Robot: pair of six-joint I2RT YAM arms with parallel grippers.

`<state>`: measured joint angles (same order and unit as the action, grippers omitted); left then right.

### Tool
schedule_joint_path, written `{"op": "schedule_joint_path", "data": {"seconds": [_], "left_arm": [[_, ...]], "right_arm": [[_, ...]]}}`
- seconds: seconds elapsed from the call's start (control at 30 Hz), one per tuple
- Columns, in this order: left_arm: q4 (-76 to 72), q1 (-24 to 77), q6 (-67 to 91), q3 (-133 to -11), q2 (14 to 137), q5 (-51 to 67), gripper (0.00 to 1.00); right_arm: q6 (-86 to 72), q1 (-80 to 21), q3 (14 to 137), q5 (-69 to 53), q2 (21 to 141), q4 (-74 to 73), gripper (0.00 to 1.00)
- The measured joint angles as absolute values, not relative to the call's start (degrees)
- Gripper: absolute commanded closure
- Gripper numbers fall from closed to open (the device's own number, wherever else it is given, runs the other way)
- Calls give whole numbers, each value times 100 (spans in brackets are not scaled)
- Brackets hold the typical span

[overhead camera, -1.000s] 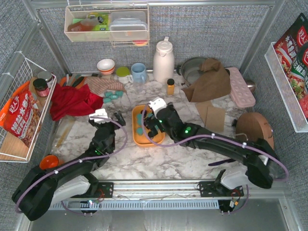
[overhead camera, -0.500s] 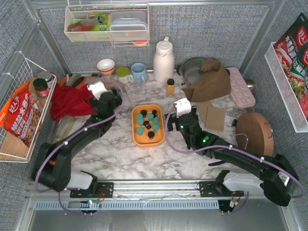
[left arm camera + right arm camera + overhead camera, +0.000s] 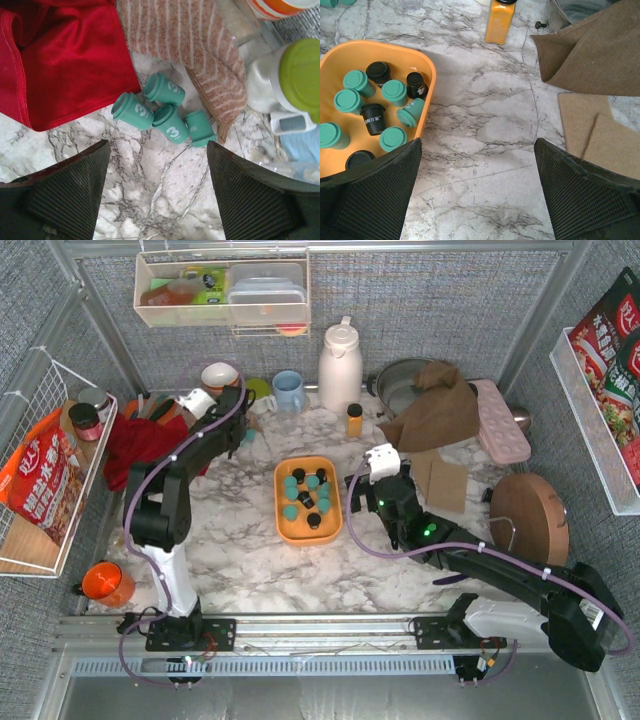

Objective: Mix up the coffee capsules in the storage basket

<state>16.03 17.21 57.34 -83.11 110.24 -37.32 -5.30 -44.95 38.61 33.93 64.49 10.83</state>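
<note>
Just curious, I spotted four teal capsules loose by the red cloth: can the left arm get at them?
Probably yes. The left tool hangs open right above the teal capsules; the red cloth and striped cloth lie beside them, not over them.

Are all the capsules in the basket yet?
No, four teal capsules lie on the table beside the red cloth, outside the basket.

Bright, even light from above; soft short shadows on the marble table. Top view sharp, edges bow slightly. Wrist views crisp mid-frame, near fingers dark, slightly blurred.
</note>
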Motion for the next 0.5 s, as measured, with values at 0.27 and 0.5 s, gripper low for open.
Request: {"op": "schedule_joint_path", "data": {"seconds": [0.27,0.5], "left_arm": [[2539,1450,7463,-8761,11649,-3776,19],[2716,1367,8552,-8576,11754,-3636,22]], "right_arm": [[-554,-4434,3859,3242,6473,1083,1],[-574,-4394,3859,3181,6517,1081,1]]}}
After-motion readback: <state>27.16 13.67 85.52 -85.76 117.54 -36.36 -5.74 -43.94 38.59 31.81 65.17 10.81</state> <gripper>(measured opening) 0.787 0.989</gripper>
